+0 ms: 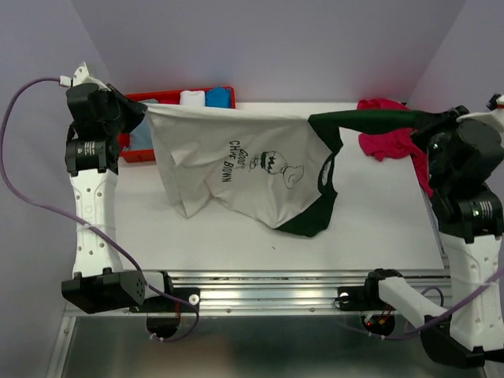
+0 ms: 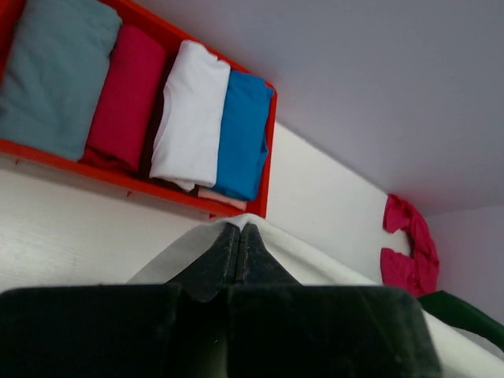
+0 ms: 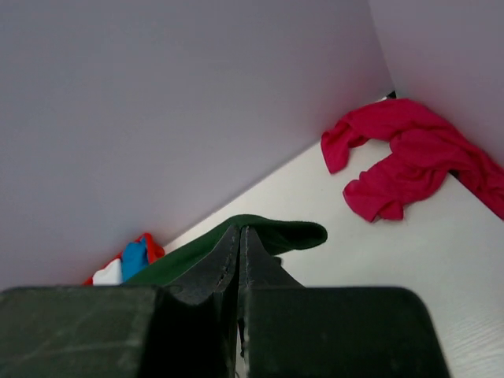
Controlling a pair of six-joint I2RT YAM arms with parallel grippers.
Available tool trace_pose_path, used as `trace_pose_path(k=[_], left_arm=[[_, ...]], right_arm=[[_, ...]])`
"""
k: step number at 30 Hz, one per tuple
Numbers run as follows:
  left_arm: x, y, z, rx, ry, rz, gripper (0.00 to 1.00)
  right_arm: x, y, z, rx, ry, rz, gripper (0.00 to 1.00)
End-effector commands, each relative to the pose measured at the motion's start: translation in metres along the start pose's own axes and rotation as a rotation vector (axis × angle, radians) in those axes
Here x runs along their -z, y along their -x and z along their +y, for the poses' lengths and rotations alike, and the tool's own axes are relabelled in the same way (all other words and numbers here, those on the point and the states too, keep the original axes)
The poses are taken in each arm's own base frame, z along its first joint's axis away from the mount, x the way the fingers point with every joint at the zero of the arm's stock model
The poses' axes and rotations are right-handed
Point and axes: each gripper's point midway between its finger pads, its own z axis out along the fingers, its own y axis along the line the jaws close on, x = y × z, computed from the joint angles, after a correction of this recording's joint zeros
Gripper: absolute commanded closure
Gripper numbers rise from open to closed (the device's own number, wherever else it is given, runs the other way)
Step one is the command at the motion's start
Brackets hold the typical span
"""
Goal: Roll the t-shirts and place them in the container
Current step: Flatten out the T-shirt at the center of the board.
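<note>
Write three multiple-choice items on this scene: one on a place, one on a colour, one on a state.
1. The pink tee lies:
A. at the far right corner
B. at the near edge
C. in the middle

2. The sleeve in the right fingers is:
A. blue
B. dark green
C. pink

3. The cream tee is:
A. rolled up
B. spread flat
C. strung between the left fingers and the right fingers

Answers:
1 A: the top view shows the heap in that corner.
2 B: green cloth runs out from the shut fingers.
3 C: each pair of fingers pinches one end.
</note>
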Motion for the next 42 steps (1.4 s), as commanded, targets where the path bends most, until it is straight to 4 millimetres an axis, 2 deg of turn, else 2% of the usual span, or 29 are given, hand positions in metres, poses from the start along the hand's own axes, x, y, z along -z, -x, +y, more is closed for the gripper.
trace_pose_path(k=[1, 3, 4, 6, 7, 8, 9, 10, 12, 14, 17, 19, 22, 25, 30, 31, 32, 33, 37, 42], left_arm=[[0.013, -0.056, 0.043, -0.043, 0.071, 0.174, 1.00], [0.026, -0.079, 0.057, -0.039, 0.092, 0.202, 1.00], [0.032, -0.113, 0.079, -0.024, 0.125, 0.260, 1.00], [0.038, -0.145, 0.101, -0.012, 0.152, 0.306, 0.99], [0.044, -0.177, 0.122, 0.010, 0.187, 0.362, 0.76], [0.044, -0.191, 0.130, 0.019, 0.192, 0.382, 0.60], [0.046, -0.204, 0.137, 0.030, 0.202, 0.409, 0.44], [0.048, -0.221, 0.147, 0.048, 0.218, 0.451, 0.33], [0.048, -0.229, 0.148, 0.060, 0.212, 0.472, 0.30], [0.047, -0.227, 0.145, 0.076, 0.201, 0.462, 0.30], [0.048, -0.224, 0.141, 0.085, 0.192, 0.447, 0.41], [0.050, -0.232, 0.138, 0.085, 0.177, 0.463, 0.48], [0.051, -0.251, 0.141, 0.096, 0.191, 0.495, 0.54], [0.053, -0.272, 0.140, 0.108, 0.202, 0.531, 0.54], [0.067, -0.308, 0.137, 0.132, 0.216, 0.595, 0.44], [0.072, -0.320, 0.141, 0.121, 0.233, 0.620, 0.44], [0.075, -0.323, 0.139, 0.143, 0.240, 0.616, 0.45], [0.080, -0.332, 0.137, 0.128, 0.239, 0.630, 0.49], [0.084, -0.337, 0.139, 0.158, 0.277, 0.600, 0.54], [0.083, -0.347, 0.144, 0.114, 0.336, 0.623, 0.52]], right_arm=[[0.041, 0.018, -0.038, 0.020, -0.074, -0.111, 0.99], [0.050, -0.013, -0.063, 0.020, -0.130, -0.036, 0.99], [0.057, -0.039, -0.081, 0.024, -0.156, 0.016, 0.99], [0.067, -0.088, -0.098, -0.020, -0.172, 0.155, 0.99], [0.073, -0.127, -0.117, -0.021, -0.195, 0.238, 0.99], [0.081, -0.157, -0.122, -0.078, -0.195, 0.331, 0.99], [0.085, -0.178, -0.130, -0.100, -0.208, 0.380, 0.99], [0.092, -0.212, -0.146, -0.131, -0.247, 0.449, 0.99], [0.097, -0.233, -0.151, -0.167, -0.248, 0.505, 0.99], [0.096, -0.238, -0.150, -0.187, -0.239, 0.506, 0.99], [0.089, -0.227, -0.147, -0.165, -0.243, 0.477, 0.99], [0.085, -0.224, -0.144, -0.151, -0.237, 0.468, 0.99], [0.080, -0.226, -0.139, -0.153, -0.220, 0.478, 0.99], [0.076, -0.230, -0.134, -0.165, -0.199, 0.487, 0.99], [0.073, -0.235, -0.132, -0.163, -0.193, 0.504, 0.99], [0.073, -0.234, -0.132, -0.164, -0.192, 0.503, 0.99], [0.073, -0.234, -0.131, -0.162, -0.192, 0.501, 0.99], [0.073, -0.234, -0.132, -0.162, -0.193, 0.504, 0.99], [0.072, -0.239, -0.130, -0.166, -0.184, 0.518, 0.99], [0.071, -0.241, -0.128, -0.168, -0.174, 0.526, 0.99]])
